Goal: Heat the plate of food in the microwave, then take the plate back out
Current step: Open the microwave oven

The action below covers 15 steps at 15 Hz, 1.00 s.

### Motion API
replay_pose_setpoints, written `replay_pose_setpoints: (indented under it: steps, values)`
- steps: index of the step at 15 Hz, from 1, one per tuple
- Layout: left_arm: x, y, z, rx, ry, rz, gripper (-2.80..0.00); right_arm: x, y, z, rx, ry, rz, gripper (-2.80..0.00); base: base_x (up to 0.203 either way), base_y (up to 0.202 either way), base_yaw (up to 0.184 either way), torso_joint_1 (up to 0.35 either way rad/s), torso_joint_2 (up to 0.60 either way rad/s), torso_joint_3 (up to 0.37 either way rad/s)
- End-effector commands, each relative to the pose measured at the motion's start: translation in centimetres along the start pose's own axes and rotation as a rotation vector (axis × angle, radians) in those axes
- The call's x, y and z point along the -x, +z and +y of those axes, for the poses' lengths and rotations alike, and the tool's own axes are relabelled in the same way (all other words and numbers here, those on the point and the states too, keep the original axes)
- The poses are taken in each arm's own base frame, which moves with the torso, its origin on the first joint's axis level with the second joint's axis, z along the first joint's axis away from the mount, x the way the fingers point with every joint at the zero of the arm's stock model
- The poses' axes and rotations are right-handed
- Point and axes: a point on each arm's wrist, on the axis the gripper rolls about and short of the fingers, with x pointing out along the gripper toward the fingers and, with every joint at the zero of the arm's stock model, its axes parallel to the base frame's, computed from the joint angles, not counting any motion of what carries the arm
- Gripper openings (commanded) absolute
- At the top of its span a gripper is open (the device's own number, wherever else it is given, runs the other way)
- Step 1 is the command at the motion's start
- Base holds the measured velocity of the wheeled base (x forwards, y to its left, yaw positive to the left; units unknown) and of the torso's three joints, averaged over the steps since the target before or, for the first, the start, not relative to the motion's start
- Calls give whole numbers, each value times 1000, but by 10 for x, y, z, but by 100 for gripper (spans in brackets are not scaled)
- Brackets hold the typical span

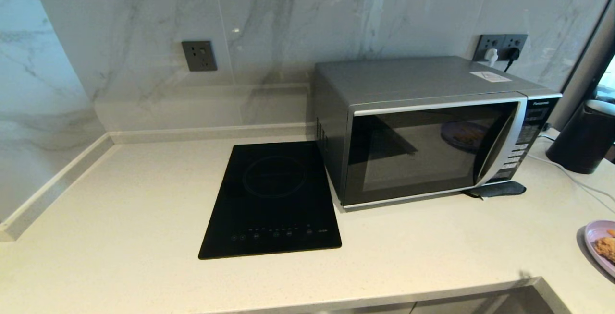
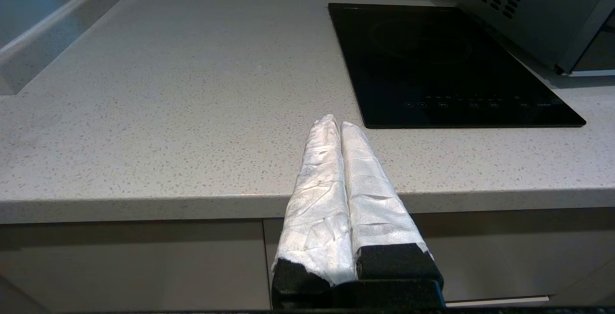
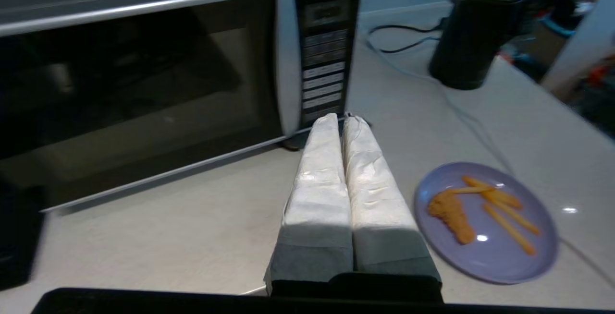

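Your microwave (image 1: 432, 131) sits at the back right of the pale speckled countertop (image 1: 120, 208) with its dark glass door closed, the curved silver handle (image 1: 499, 146) running down the door's right edge beside the black button panel (image 1: 523, 136). The plate of food (image 1: 603, 247) lies on the counter well to the right of the microwave and nearer the front edge, only partly inside the head view; from the right wrist view you see it whole, a lilac plate carrying a golden-brown fried chunk (image 3: 451, 215) and a few orange fries (image 3: 504, 208). Your right gripper (image 3: 342, 119) hangs above the counter in front of the microwave's lower right corner, with the plate just off to its side; its white-wrapped fingers (image 3: 317, 184) are pressed together and hold nothing. Your left gripper (image 2: 336, 122) hovers at the counter's front edge, near the front left corner of the black induction hob (image 2: 442, 64), and its wrapped fingers (image 2: 317, 184) are likewise together and empty. Neither arm shows in the head view. A black kettle (image 1: 584, 136) stands to the right of the microwave, and a dark flat pad (image 1: 497, 190) lies under the microwave's front right corner.
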Motion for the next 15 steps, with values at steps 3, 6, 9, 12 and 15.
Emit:
replay_pose_setpoints:
  steps: [3, 6, 9, 12, 15]
  values:
    - [0, 0, 0, 0, 0, 0, -280, -65, 1, 17, 196, -174, 7, -280, 0, 0, 0, 0, 0, 0]
    - [0, 0, 0, 0, 0, 0, -280, -95, -14, 28, 246, -202, 53, -280, 0, 0, 0, 0, 0, 0]
    - [0, 0, 0, 0, 0, 0, -280, -116, -31, 43, 270, -197, 92, -280, 0, 0, 0, 0, 0, 0]
    - [0, 0, 0, 0, 0, 0, -280, -131, -45, 56, 278, -178, 115, 0, 0, 0, 0, 0, 0, 0]
    - [0, 0, 0, 0, 0, 0, -280, -155, -55, 67, 227, -212, 150, 0, 0, 0, 0, 0, 0, 0]
